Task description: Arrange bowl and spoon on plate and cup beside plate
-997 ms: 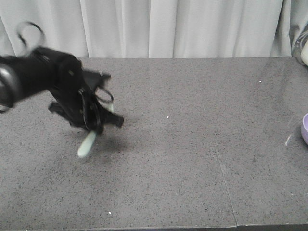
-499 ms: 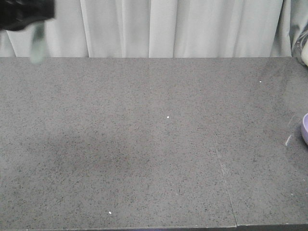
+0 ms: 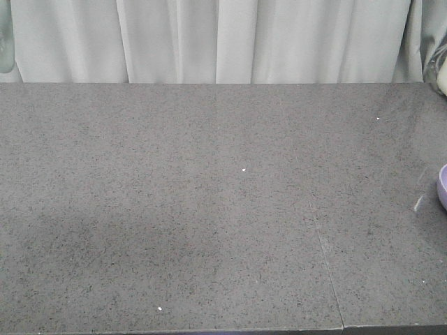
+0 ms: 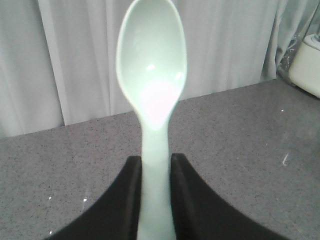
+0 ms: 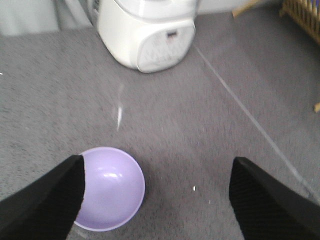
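1. The left gripper (image 4: 155,165) is clamped on the spoon (image 4: 151,65). Its 2 black fingers (image 4: 131,190) pinch the flat handle from either side, and the scoop stands straight up with its hollow toward the camera.
2. The spoon is in the air, clear of the table (image 4: 240,130), with the pale curtain (image 4: 75,60) behind it. In the front view the arm is out of frame, and a faint pale smear at the top left corner is too blurred for us to name.
3. The right gripper (image 5: 157,195) is spread wide and holds nothing.
4. The bowl (image 5: 107,187) sits upright and empty on the table below it. It lies off-centre, close beside 1 finger and well apart from the other.
5. A white appliance (image 5: 147,32) stands farther back on the table, well apart from the bowl.
6. We find neither the plate nor the cup in any of the 3 views.
7. We judge the step in hand to be carrying the spoon, with the bowl not yet picked up and nothing yet arranged, so the task is at an early stage.
8. Next, we think the right gripper must shift sideways until the bowl's rim lies between its fingers, then lower and close. The left arm should keep the spoon level until the plate comes into view, because we cannot aim a placement at a target we do not see.
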You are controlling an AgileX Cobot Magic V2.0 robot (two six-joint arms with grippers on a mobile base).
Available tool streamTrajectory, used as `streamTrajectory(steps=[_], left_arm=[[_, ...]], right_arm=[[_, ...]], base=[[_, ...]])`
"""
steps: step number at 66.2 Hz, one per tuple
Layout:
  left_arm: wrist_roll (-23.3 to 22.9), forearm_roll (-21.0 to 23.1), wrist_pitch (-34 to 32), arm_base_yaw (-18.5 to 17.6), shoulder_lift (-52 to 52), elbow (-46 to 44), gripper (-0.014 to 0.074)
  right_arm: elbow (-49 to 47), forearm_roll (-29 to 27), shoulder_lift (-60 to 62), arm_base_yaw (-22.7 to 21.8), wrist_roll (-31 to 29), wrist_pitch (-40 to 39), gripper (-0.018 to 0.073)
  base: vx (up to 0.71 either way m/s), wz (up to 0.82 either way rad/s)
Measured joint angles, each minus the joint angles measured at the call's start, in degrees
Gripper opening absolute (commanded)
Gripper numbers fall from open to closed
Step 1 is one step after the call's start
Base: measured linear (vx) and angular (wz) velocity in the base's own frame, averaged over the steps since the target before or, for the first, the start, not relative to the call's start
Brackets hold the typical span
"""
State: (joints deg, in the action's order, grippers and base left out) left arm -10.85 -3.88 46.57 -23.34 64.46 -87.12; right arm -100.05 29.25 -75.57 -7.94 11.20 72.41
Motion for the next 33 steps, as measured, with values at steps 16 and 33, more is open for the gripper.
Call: streamTrajectory(steps=[16, 33], left_arm=[[0.0, 0.0, 0.2, 0.0, 0.0, 0.0, -0.0007], [0.0, -0.1, 0.2, 0.0, 0.0, 0.0, -0.0007]], right_arm=[[7.0, -21.9, -7.7, -16.6, -4.2, -2.0, 0.0581], [16.7, -25.1, -8.7, -23.0, -9.7, -7.8, 0.0581]], base=[[0.0, 0.0], [0.0, 0.0]])
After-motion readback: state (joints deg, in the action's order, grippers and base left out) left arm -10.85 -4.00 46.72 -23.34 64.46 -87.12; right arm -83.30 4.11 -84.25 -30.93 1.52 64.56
